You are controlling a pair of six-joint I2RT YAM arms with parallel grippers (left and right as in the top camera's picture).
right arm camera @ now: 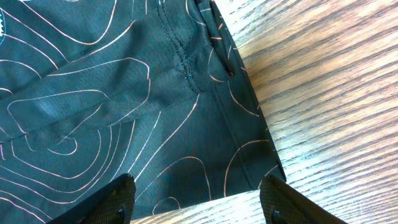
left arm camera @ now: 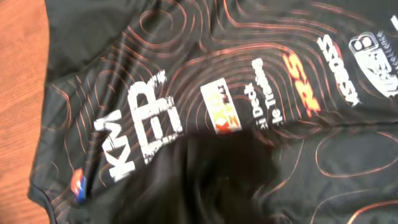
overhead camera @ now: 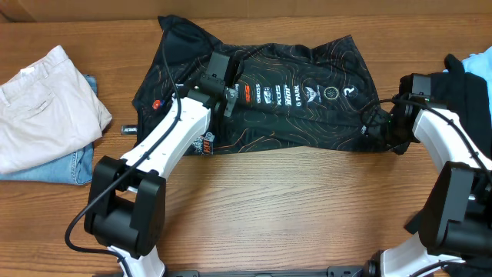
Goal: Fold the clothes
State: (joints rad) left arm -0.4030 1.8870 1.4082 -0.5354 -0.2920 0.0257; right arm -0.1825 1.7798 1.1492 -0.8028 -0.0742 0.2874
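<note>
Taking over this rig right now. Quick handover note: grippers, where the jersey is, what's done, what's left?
Left gripper: over the left part of the jersey; fingers not visible, state unclear.
Right gripper: open above the jersey's right-hand corner, holding nothing.
Jersey: spread across the table, logos up, rumpled.
Done: no fold visible.
Left: all the folding.
Beige trousers on jeans lie far left, apart from both grippers.
</note>
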